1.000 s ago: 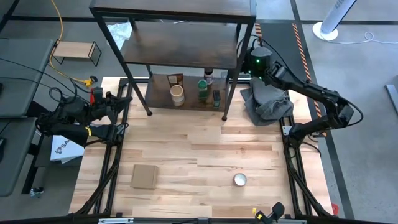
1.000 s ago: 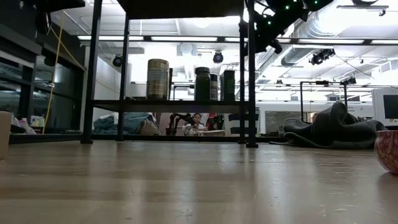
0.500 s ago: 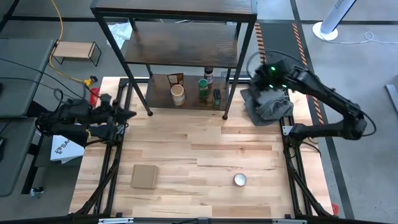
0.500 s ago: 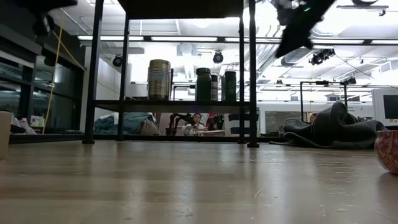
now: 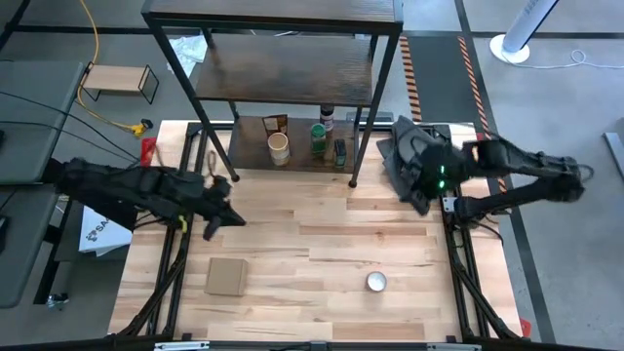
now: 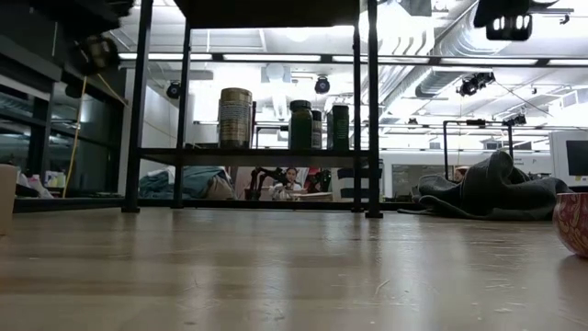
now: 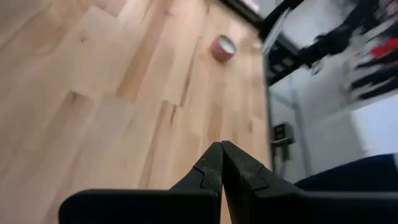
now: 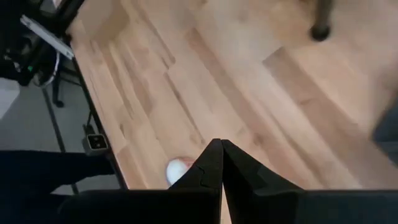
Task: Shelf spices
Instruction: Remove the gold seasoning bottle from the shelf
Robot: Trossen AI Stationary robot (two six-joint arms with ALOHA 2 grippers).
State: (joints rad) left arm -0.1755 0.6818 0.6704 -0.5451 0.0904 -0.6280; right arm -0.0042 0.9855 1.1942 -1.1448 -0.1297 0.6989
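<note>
Spices stand together on the lowest board of the shelf (image 5: 292, 73), a tall rack of dark brown boards in a thin black frame at the far edge of my wooden table (image 5: 322, 229). From above I see a tan-lidded jar (image 5: 279, 148), a green-lidded jar (image 5: 318, 139) beside it, a dark-capped jar (image 5: 327, 118) behind that, a small dark tin (image 5: 339, 152) to the right, and a brown-orange pouch (image 5: 274, 124) at the back. The two upper boards look bare

My left gripper (image 5: 222, 214) reaches in over the left side of the table, well apart from the shelf; its fingers (image 7: 211, 171) are pressed together with nothing between them. My right gripper (image 5: 421, 191) hangs over the right side, above a crumpled grey cloth (image 5: 409, 161), and its fingers (image 8: 211, 165) are likewise pressed together on nothing

A brown cardboard box stands near the front left, and a small round red-patterned bowl or tin stands near the front right. Beyond the table's left corner stands a small pale wood stand (image 5: 119, 78) with black legs
</note>
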